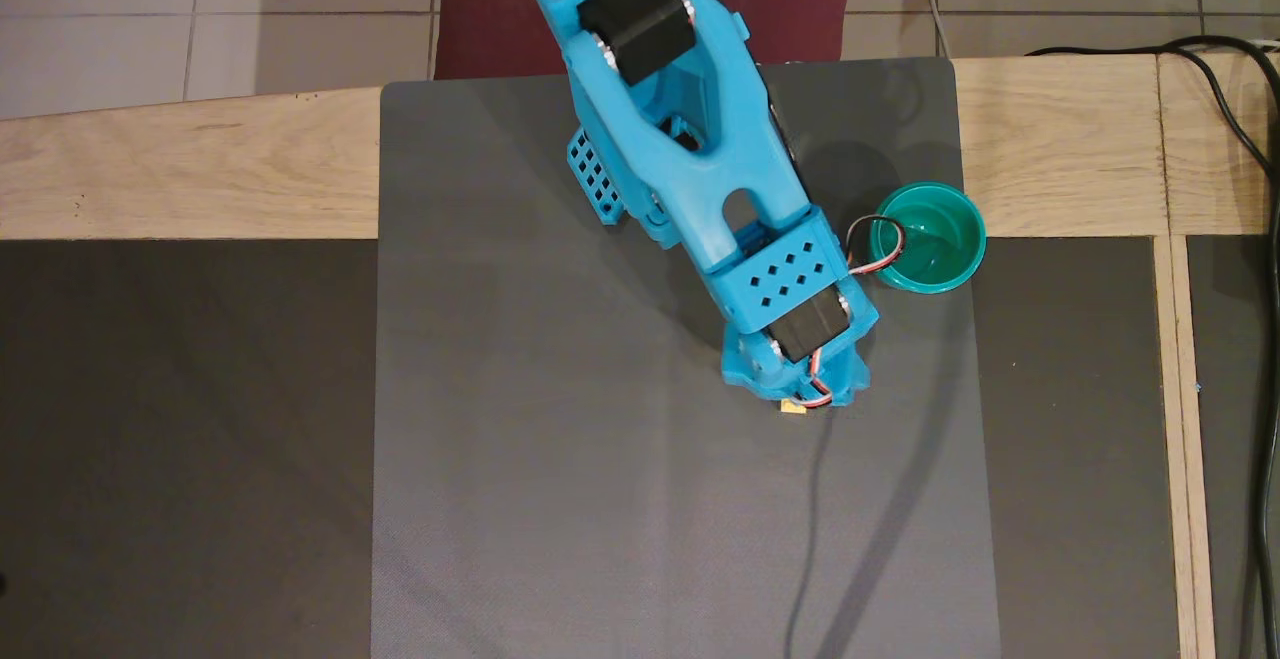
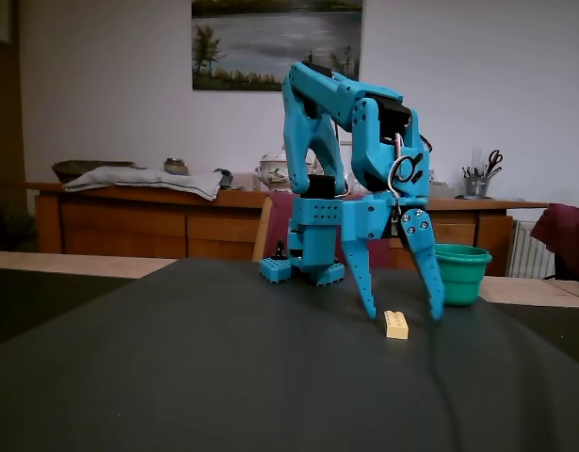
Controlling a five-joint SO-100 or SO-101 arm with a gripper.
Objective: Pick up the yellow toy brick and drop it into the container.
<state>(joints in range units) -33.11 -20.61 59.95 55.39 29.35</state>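
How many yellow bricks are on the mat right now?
1. The yellow toy brick lies on the dark mat between the open pincer fingers, left of the container in the fixed view. The arm might hide others.

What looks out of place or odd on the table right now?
Nothing stands out. The yellow toy brick lies flat on the grey mat between the open claw fingers, and the container stands upright and unspilled beside the arm.

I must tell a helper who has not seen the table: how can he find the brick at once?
Find the grey mat with the blue arm on it. Under the arm's open hand, between its two fingers, lies the brick. It is small, yellow and studded, unlike the bigger round green cup nearby.
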